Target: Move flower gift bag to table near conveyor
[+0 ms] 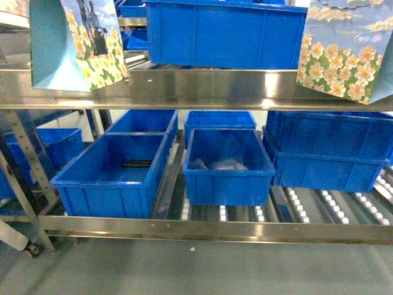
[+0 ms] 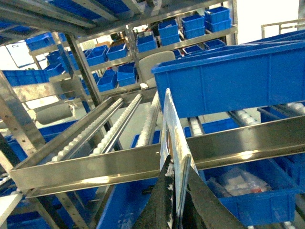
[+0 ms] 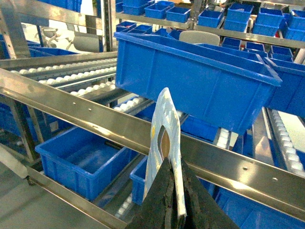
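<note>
- The conveyor [image 1: 202, 228] fills the head view: steel rails with lanes of small white rollers, two tiers showing, the robot facing it close.
- A big blue bin [image 1: 225, 31] sits on the upper tier between the two bags; I cannot see into it from any view.
- On the lower tier, the left bin [image 1: 113, 175] holds one dark, thin item on its floor; the middle bin [image 1: 227, 166] holds what looks like clear plastic packets; the right bin [image 1: 328, 153] shows no readable contents.
- Two flower gift bags hang in the air in front of the upper rail: the left bag [image 1: 77, 40] at the far left, the right bag [image 1: 347, 49] at the far right, both upright with the long axis running vertically.
- The left gripper [image 2: 177, 210] is clenched on the left bag's top edge, seen edge-on in its wrist view, the bag rising straight up from between the fingers.
- The right gripper [image 3: 174, 210] is clamped likewise on the right bag's thin edge near its cut-out handle.
- No white surface shows in any view, so each bag is already in its own arm's hold and, as I judge it, the coming move turns on the base swinging away from the racking to find the table.
</note>
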Controlling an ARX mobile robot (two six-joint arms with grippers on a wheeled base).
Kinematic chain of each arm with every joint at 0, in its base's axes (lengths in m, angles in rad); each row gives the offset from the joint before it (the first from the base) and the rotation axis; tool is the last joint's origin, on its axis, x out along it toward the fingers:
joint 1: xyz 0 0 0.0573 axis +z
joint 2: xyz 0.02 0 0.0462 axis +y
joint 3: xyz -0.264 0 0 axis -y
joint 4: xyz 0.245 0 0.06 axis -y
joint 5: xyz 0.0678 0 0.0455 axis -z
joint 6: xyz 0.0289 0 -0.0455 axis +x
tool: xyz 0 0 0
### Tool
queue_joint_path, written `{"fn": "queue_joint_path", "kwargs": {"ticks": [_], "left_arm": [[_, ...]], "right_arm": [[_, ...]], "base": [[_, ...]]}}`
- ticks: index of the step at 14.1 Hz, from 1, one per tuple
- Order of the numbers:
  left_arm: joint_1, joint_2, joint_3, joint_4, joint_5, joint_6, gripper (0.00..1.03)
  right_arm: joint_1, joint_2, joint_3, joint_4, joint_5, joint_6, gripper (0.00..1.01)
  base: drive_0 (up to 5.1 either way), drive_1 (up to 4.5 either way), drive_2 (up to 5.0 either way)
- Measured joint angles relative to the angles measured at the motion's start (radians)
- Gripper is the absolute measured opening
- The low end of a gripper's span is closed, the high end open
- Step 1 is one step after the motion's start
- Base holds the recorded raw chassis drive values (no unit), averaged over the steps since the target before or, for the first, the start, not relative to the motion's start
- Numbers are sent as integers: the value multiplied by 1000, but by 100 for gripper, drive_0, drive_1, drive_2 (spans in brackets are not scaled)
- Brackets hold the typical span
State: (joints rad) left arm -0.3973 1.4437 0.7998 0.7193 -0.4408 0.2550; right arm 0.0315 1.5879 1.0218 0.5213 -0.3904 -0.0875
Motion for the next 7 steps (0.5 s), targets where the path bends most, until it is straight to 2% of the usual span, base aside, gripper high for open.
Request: {"fn": "queue_joint_path", "kwargs": {"ticks": [7], "left_arm": [[0, 0, 0, -1, 0, 0, 2]], "right_arm": [[0, 0, 0, 2, 0, 0, 2]], "base": [[-482, 254, 254]]}}
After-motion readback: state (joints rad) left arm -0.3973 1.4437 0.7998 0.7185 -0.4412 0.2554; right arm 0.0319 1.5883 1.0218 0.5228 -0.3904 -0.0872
